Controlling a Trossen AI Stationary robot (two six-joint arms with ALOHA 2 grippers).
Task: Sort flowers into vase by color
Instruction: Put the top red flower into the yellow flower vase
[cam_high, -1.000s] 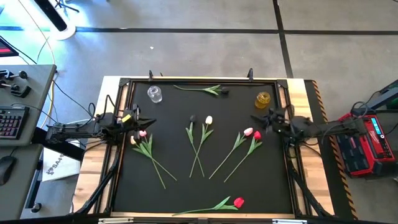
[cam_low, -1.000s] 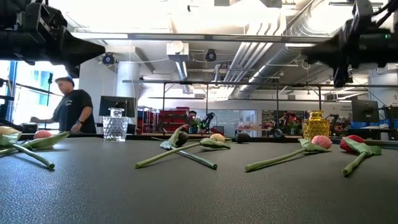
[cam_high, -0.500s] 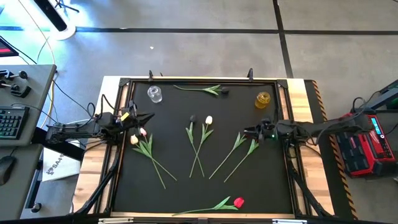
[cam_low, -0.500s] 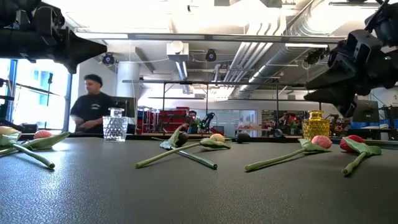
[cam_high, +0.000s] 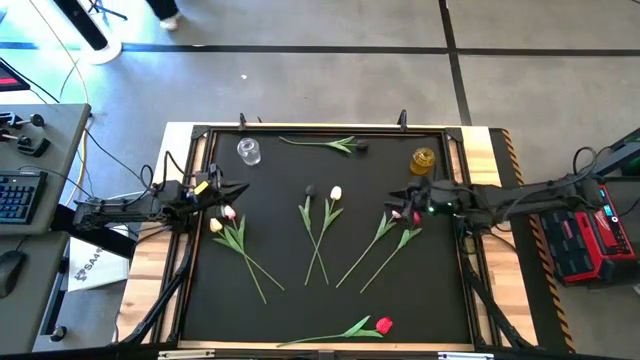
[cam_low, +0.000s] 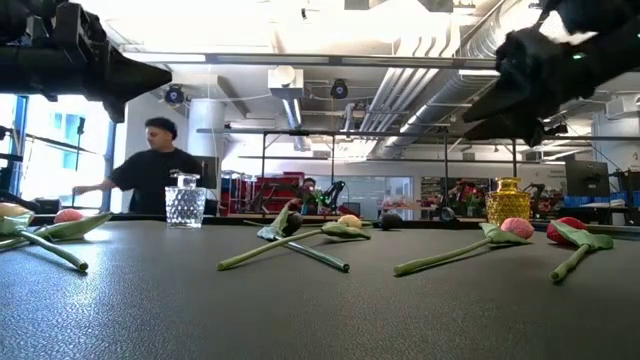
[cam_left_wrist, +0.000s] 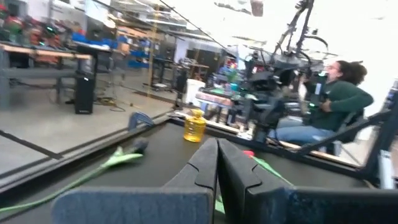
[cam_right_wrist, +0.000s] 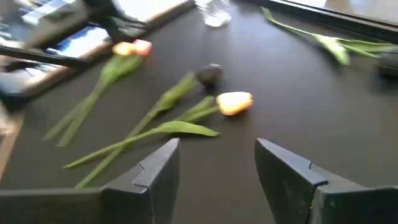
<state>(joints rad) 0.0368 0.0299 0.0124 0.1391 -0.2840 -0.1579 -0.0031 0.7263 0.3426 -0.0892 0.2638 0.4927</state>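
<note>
A matte black mat (cam_high: 280, 305) covers the table, framed by a pale wooden edge (cam_high: 492, 250). On it lie artificial tulips with long thin green stems and soft flat leaves. Near the left of the high view a pink-headed tulip (cam_high: 229, 213) and a cream-headed tulip (cam_high: 214, 225) lie side by side, stems running toward the lower middle. In the centre a dark-headed tulip (cam_high: 310, 190) and a pale yellow-white tulip (cam_high: 336, 193) cross their stems. Toward the right, a pink tulip (cam_high: 397, 214) and a red tulip (cam_high: 415, 217) lie just under the right gripper. A second red tulip (cam_high: 384, 325) rests along the bottom edge, and a dark tulip (cam_high: 360, 147) along the top edge.

A clear faceted glass vase (cam_high: 248, 151) stands upright at upper left, and a small amber glass vase (cam_high: 423, 160) with a rounded bumpy body stands at upper right; both look empty.

The left gripper (cam_high: 236, 191) reaches in level from the left, above the mat beside the pink and cream heads, its dark fingers pressed together with nothing between them. The right gripper (cam_high: 396, 197) stretches in from the right, raised above the mat, below the amber vase; its fingers (cam_right_wrist: 155, 171) stand wide apart and hold nothing.
</note>
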